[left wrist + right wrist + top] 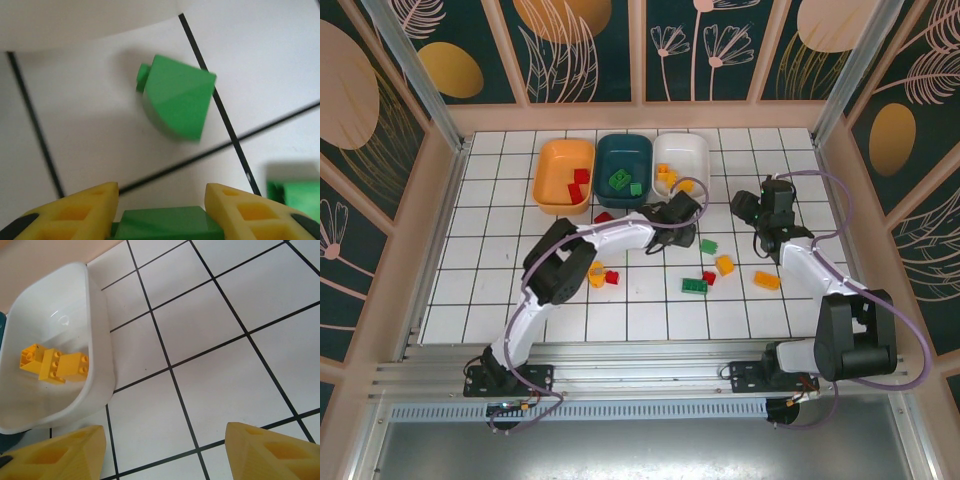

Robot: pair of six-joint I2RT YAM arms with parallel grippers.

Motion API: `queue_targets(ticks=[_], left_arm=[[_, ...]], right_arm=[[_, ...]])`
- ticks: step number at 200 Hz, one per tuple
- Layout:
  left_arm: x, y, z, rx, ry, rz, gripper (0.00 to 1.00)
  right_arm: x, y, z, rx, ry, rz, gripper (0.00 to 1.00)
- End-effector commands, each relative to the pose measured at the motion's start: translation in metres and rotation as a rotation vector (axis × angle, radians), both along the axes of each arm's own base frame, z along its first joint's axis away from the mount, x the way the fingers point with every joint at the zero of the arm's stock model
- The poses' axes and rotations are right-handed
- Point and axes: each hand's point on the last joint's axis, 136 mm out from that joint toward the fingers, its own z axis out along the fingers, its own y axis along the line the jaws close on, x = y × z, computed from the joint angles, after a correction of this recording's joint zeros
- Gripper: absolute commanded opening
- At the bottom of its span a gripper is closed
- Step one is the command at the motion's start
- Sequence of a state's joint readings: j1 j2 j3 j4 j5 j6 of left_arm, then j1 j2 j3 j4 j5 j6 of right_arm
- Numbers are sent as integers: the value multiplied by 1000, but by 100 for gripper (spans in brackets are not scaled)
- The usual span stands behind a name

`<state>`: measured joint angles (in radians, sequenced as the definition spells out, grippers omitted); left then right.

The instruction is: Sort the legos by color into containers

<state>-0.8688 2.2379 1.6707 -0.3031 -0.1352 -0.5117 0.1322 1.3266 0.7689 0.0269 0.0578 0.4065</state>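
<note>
Green lego (170,222) sits pinched in the left hand (161,190); the right hand (165,429) hangs open beside the white container (97,355).

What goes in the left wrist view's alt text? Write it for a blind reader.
A green lego is gripped between the left gripper's yellow fingers at the bottom. Ahead, a sloped green lego lies on white tiles; another green lego shows lower right.

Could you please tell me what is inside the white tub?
Several yellow legos lie bunched together on the floor of the white tub. Anything beneath that pile is covered and cannot be seen.
</note>
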Motion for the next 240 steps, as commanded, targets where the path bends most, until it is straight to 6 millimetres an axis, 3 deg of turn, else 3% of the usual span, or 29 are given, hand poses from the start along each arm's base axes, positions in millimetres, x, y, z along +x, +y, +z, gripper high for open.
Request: queue_targets(ticks=[1, 25, 50, 65, 85, 116, 134, 158, 183, 196, 218, 240], left_arm=[[1, -9, 76, -135, -108, -41, 32], [11, 6, 103, -129, -156, -37, 32], [52, 49, 122, -163, -177, 62, 32], [82, 79, 115, -144, -175, 138, 33], [119, 103, 100, -103, -149, 202, 32], [160, 128, 82, -100, -123, 286, 32], [173, 132, 74, -99, -107, 297, 36], [180, 135, 64, -55, -97, 307, 45], [180, 138, 66, -53, -103, 313, 64], [179, 138, 76, -59, -116, 310, 72], [173, 145, 102, -69, -161, 325, 74], [152, 159, 134, -124, -228, 349, 78]], right_arm=[[1, -1, 13, 16, -54, -4, 65], [0, 0, 12, 22, -53, 2, 65], [-1, 3, 12, 38, -56, 15, 65], [-1, 4, 12, 46, -60, 16, 65], [-3, 12, 11, 72, -56, 46, 65], [-6, 19, 12, 78, -57, 68, 65], [-8, 22, 13, 77, -56, 79, 65], [-8, 25, 12, 76, -52, 92, 65], [-8, 28, 13, 75, -53, 99, 66], [-8, 30, 14, 74, -55, 104, 66], [-7, 33, 17, 65, -60, 113, 66], [-8, 46, 20, 33, -64, 139, 66]])
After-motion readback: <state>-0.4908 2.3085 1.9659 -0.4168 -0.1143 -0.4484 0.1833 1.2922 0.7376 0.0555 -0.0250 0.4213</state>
